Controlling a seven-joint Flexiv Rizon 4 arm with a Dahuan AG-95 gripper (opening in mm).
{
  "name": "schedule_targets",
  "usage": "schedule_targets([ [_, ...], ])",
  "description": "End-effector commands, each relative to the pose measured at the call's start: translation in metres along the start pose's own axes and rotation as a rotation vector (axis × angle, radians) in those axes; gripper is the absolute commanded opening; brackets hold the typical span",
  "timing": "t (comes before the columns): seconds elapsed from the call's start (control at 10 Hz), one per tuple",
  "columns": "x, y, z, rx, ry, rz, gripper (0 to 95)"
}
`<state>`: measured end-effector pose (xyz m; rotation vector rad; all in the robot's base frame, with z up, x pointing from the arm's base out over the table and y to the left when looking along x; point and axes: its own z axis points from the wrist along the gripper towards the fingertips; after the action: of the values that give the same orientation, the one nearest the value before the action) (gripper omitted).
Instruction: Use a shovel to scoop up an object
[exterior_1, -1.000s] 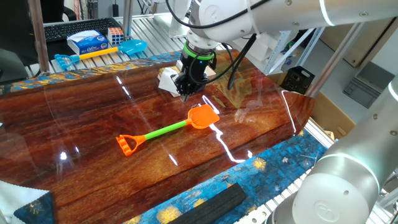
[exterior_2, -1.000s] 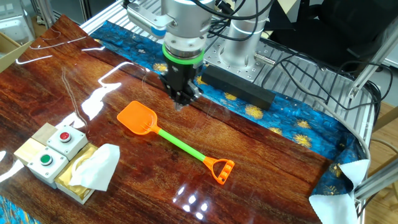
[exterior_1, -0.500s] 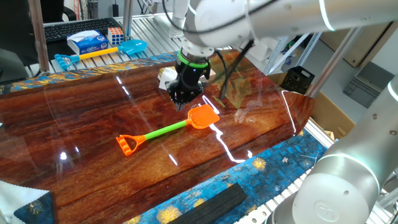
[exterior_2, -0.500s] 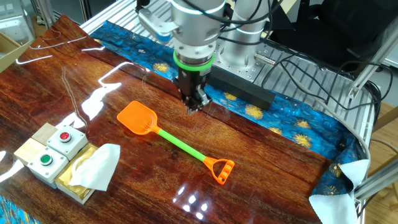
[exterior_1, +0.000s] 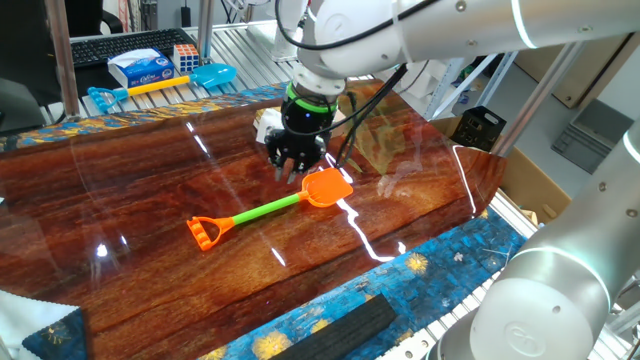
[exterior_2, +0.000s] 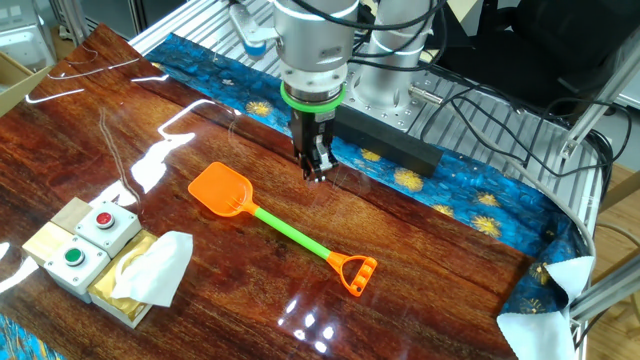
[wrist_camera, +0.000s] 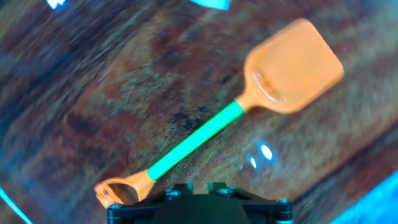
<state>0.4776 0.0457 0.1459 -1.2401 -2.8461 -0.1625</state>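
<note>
- Over the last second the gripper (exterior_2: 318, 172) has moved slightly and turned about its own axis; it now hangs over bare wood to one side of the shovel (exterior_2: 283, 229), nearer the green shaft (exterior_2: 293, 238) than before.
- The shovel itself has not moved: it lies flat on the counter (exterior_2: 420, 260) exactly as it did a second ago, untouched, with nothing in contact with it.
- The fingers (exterior_2: 316, 160) hold nothing. They look close together in both fixed views, but the gap is too small to judge, and the hand view shows only the dark base of the hand, so I cannot tell how far open they are.
- In the hand view the shovel (wrist_camera: 217, 127) runs diagonally below the fingers, blade (wrist_camera: 292, 65) far out ahead, handle grip (wrist_camera: 115, 190) closest in. That view is blurred, which suggests the wrist is in motion.
- The object (exterior_2: 150, 268), a white crumpled lump with a tan part, sits well away from the fingers, beyond the blade and just beside the button box (exterior_2: 85, 240).
- My reading: the turn lines the fingers up with the shaft for a pickup. The scoop proper has not begun; grasping the shovel comes first.
</note>
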Motion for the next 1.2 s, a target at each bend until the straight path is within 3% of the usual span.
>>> schedule_targets([
  [0.1,0.008,0.008,0.015,-0.007,0.000,0.319,38.0],
  [0.6,0.015,0.015,0.040,-0.035,-0.026,0.527,38.0],
  [1.2,0.012,0.022,0.055,-0.027,-0.057,0.633,38.0],
])
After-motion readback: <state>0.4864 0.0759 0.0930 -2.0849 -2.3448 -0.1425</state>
